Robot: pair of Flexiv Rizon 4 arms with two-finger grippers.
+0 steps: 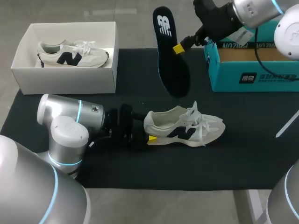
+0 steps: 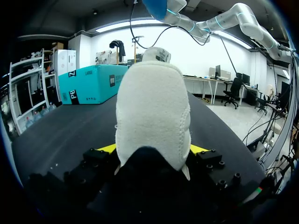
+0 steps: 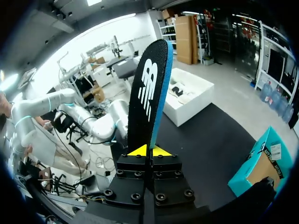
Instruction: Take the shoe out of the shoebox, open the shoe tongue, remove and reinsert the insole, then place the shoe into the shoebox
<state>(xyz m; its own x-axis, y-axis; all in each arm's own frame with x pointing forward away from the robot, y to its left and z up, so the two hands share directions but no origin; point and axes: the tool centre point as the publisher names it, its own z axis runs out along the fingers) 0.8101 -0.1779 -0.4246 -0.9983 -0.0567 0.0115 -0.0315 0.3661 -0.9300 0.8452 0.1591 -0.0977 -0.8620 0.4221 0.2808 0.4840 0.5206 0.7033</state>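
Observation:
A cream shoe (image 1: 184,127) with a dark side logo and loose white laces lies on the black mat (image 1: 243,154). My left gripper (image 1: 145,134) grips its heel (image 2: 152,116) from two sides, one yellow tip on each side. My right gripper (image 1: 179,48) is raised above the mat and is shut on a black insole (image 1: 169,51) with a white logo, which hangs tilted in the air above the shoe. In the right wrist view the insole (image 3: 148,100) stands up from between the pinched yellow tips (image 3: 148,150).
A white shoebox (image 1: 65,58) at the back left holds a second matching shoe (image 1: 72,54). A teal cardboard box (image 1: 254,65) stands open at the back right, also seen as the teal box (image 2: 91,84) ahead of my left gripper. A white strip (image 1: 286,125) shows at the head view's right edge.

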